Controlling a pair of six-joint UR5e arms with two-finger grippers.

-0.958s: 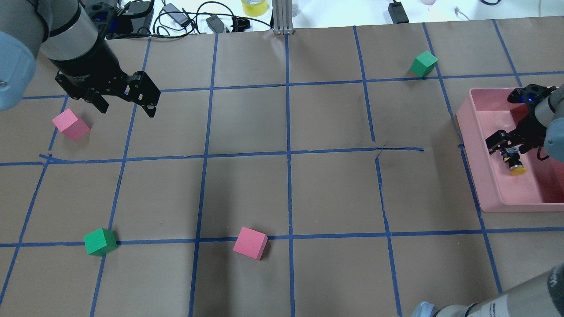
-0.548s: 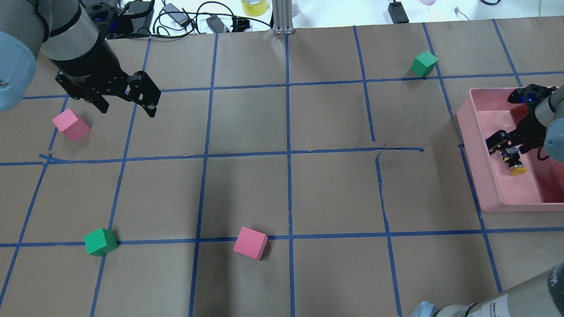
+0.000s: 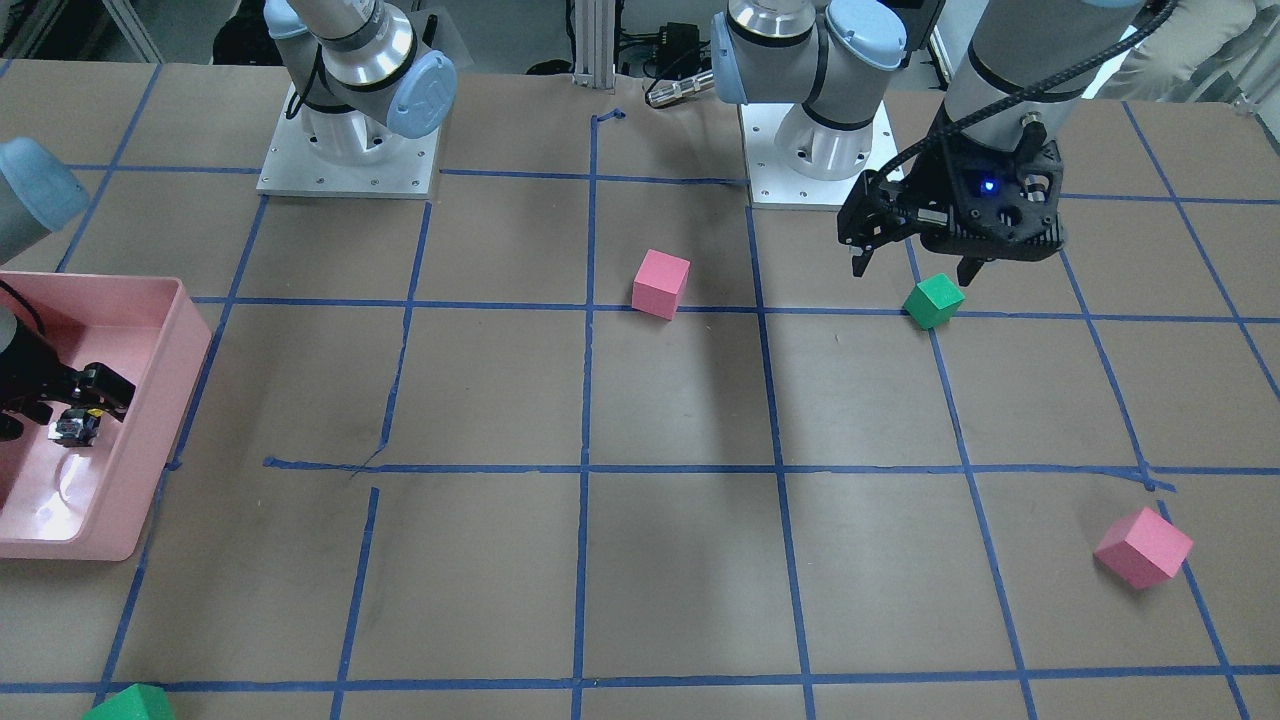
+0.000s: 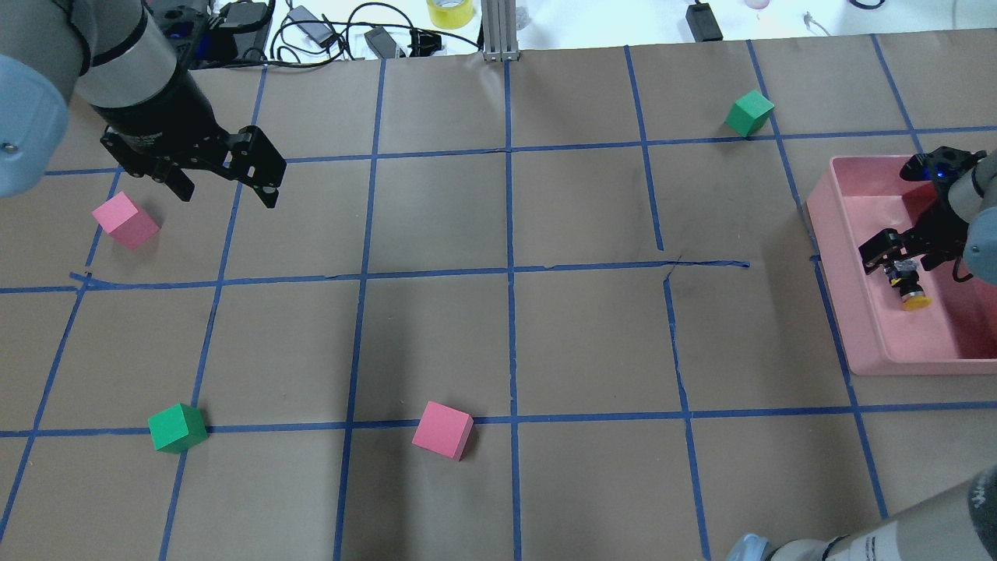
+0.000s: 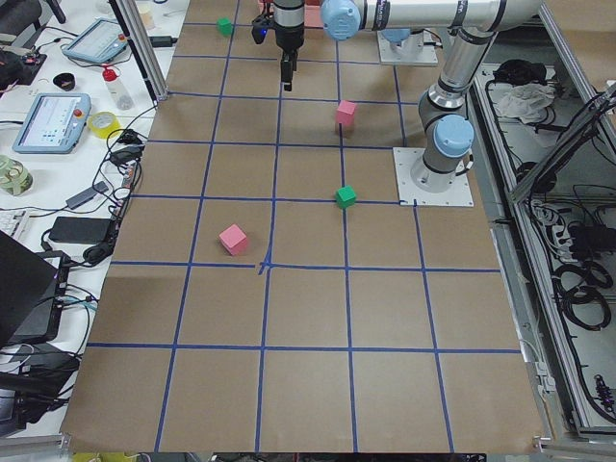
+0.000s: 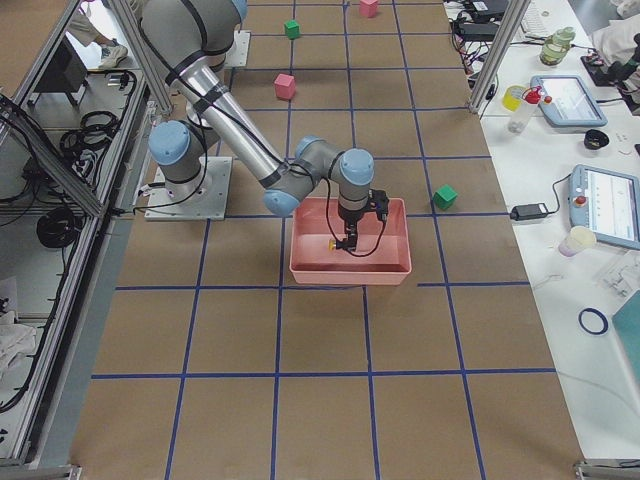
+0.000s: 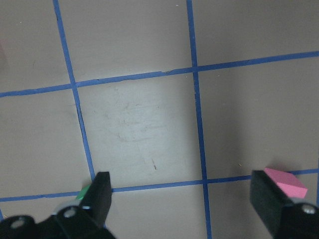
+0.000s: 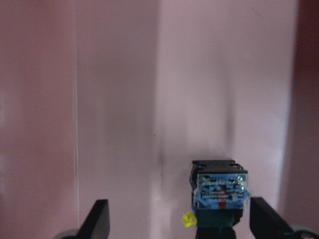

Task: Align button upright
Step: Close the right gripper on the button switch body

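The button [image 4: 908, 290] lies in the pink bin [image 4: 832, 273] at the table's right edge, its yellow cap pointing toward the robot's side. In the right wrist view its black base block [image 8: 219, 191] faces the camera. My right gripper [image 4: 911, 265] hangs open over it inside the bin. The fingers [image 8: 99, 221] stand well apart on either side of the button [image 8: 219, 191] without touching it. My left gripper [image 4: 226, 195] is open and empty above the table at the far left. The front view shows it [image 3: 915, 272] just above a green cube [image 3: 933, 302].
A pink cube [image 4: 125, 220] lies left of the left gripper. A green cube [image 4: 177, 428] and a pink cube [image 4: 442, 430] sit near the front. Another green cube [image 4: 749, 113] is at the back right. Cables and a yellow tape roll [image 4: 449, 12] lie beyond the far edge.
The right gripper has stayed still over the button, which stays in place in the bin. The left gripper has stayed still too.
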